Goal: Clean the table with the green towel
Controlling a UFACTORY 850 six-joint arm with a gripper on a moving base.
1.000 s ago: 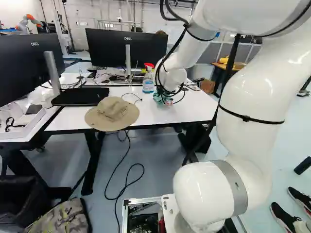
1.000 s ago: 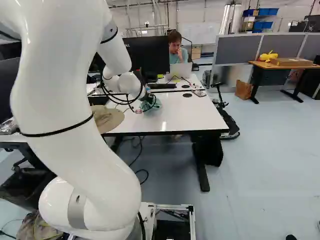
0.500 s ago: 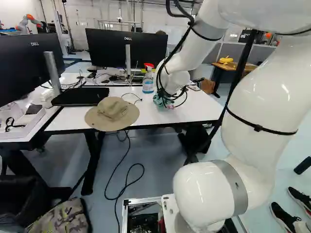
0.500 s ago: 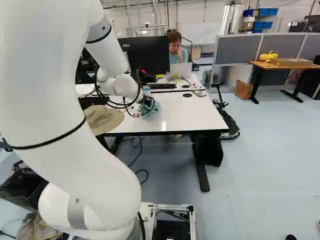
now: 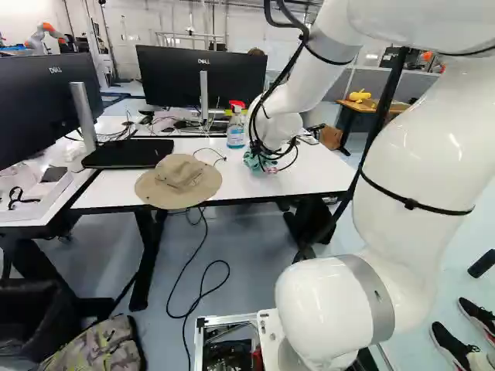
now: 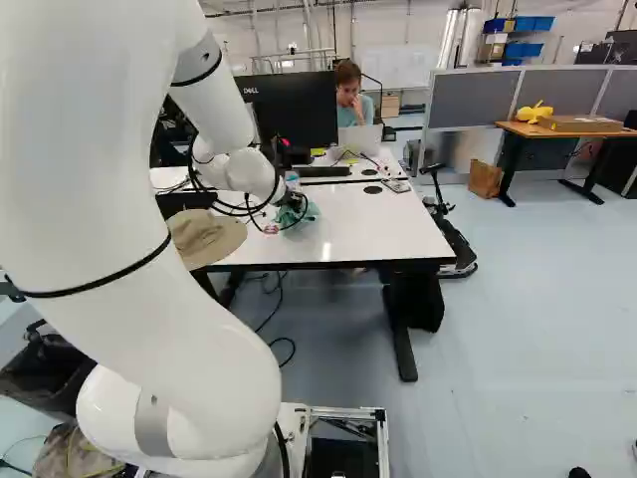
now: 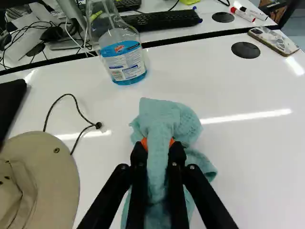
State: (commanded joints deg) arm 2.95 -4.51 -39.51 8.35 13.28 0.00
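At the end of my arm, my gripper [image 6: 296,203] is down at the white table [image 6: 368,225], bunched in with the towel. The wrist view shows the gripper [image 7: 158,143] shut on the blue-green towel [image 7: 167,117], its orange pads pressing a raised fold from two sides. Loose folds spread ahead of the fingers and to both sides on the white tabletop [image 7: 238,157]. The towel [image 5: 253,160] also shows in the left base view, just in front of the spray bottle, partly hidden by cables.
A spray bottle [image 7: 123,57] with blue liquid stands ahead of the towel. A tan hat [image 5: 179,182] with a cord lies beside it, over the table's near edge. A phone [image 7: 274,40], monitors [image 5: 203,76] and keyboards [image 7: 162,19] are farther off. Another robot [image 5: 46,35] stands far back.
My upper arm and forearm have shifted right in the left base view and left in the right one. The gripped towel has moved slightly nearer the table's front edge. The base has not moved.
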